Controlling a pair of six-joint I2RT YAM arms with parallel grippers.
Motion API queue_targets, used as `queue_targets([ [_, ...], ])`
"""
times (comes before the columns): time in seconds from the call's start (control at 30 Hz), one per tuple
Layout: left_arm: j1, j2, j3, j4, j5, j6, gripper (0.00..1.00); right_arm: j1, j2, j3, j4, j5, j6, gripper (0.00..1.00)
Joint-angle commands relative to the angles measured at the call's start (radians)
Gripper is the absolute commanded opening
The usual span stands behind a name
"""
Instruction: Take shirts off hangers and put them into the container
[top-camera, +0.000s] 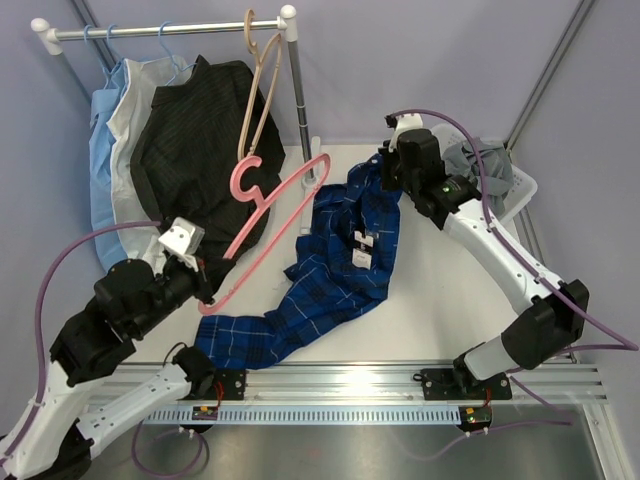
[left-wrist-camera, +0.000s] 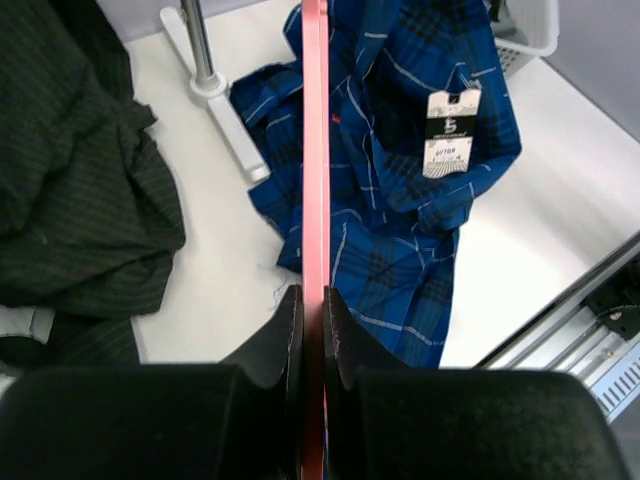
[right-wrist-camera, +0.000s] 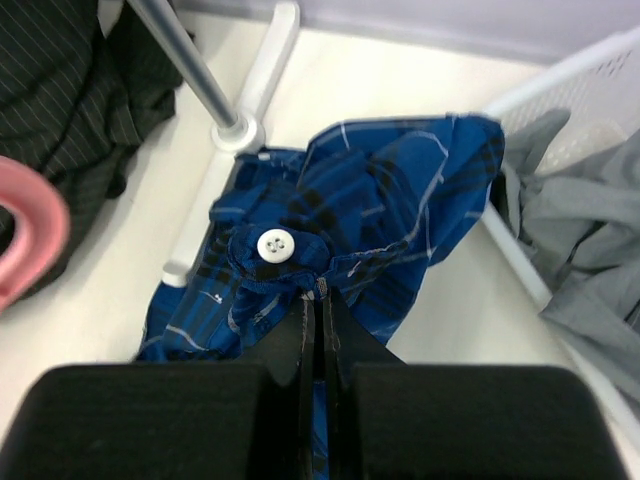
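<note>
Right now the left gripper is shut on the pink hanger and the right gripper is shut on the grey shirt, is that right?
Not quite. The right gripper is shut on the blue plaid shirt, as the right wrist view shows; the grey shirt lies in the basket. The left gripper is indeed shut on the pink hanger.

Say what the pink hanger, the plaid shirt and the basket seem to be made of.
The pink hanger looks like plastic: smooth, slightly glossy, one even colour. The plaid shirt is soft woven cloth, matte, perhaps cotton: it creases and drapes. The basket seems rigid white plastic, with moulded slots.
</note>
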Motion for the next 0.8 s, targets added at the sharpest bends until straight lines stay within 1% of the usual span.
queue_targets([
  [0.0,0.002,-0.028,0.037,-0.037,-0.071,-0.011,0.00,-0.005,0.005,-0.057,0.002,-0.024,0.062,0.00],
  [0.03,0.002,-0.030,0.045,-0.037,-0.069,-0.015,0.00,-0.005,-0.008,-0.082,0.019,-0.055,0.078,0.00],
  [0.07,0.000,-0.014,0.053,-0.036,-0.074,-0.020,0.00,-0.003,-0.015,-0.109,0.040,-0.119,0.096,0.00],
  [0.13,0.002,0.032,0.077,-0.034,-0.100,-0.035,0.00,0.015,-0.046,-0.206,0.108,-0.167,0.138,0.00],
  [0.23,0.002,0.168,0.161,-0.019,-0.138,-0.047,0.00,0.052,-0.060,-0.281,0.139,-0.162,0.151,0.00],
  [0.3,0.002,0.272,0.255,-0.019,-0.227,-0.047,0.00,0.096,-0.061,-0.310,0.134,-0.132,0.141,0.00],
  [0.33,0.002,0.301,0.284,-0.019,-0.253,-0.046,0.00,0.109,-0.064,-0.321,0.133,-0.125,0.139,0.00],
  [0.37,0.002,0.329,0.315,-0.019,-0.316,-0.047,0.00,0.125,-0.067,-0.332,0.136,-0.119,0.139,0.00],
  [0.4,0.002,0.357,0.376,-0.020,-0.348,-0.044,0.00,0.132,-0.074,-0.356,0.139,-0.124,0.141,0.00],
  [0.43,0.000,0.415,0.407,-0.023,-0.376,-0.041,0.00,0.135,-0.089,-0.370,0.152,-0.128,0.145,0.00],
  [0.47,0.002,0.437,0.431,-0.023,-0.428,-0.038,0.00,0.138,-0.095,-0.381,0.163,-0.138,0.147,0.00],
  [0.5,0.002,0.463,0.483,-0.022,-0.453,-0.032,0.00,0.142,-0.104,-0.402,0.171,-0.151,0.151,0.00],
  [0.57,0.003,0.530,0.531,-0.023,-0.511,-0.015,0.00,0.142,-0.123,-0.415,0.188,-0.165,0.156,0.00],
  [0.6,0.003,0.552,0.580,-0.022,-0.523,-0.002,0.00,0.144,-0.129,-0.423,0.189,-0.165,0.156,0.00],
  [0.67,0.009,0.605,0.629,-0.019,-0.562,0.008,0.00,0.145,-0.146,-0.427,0.195,-0.168,0.155,0.00],
  [0.7,0.015,0.625,0.683,-0.014,-0.565,0.023,0.00,0.149,-0.156,-0.436,0.205,-0.177,0.151,0.00],
  [0.77,0.025,0.683,0.729,0.009,-0.565,0.048,0.00,0.147,-0.166,-0.444,0.215,-0.181,0.150,0.00],
])
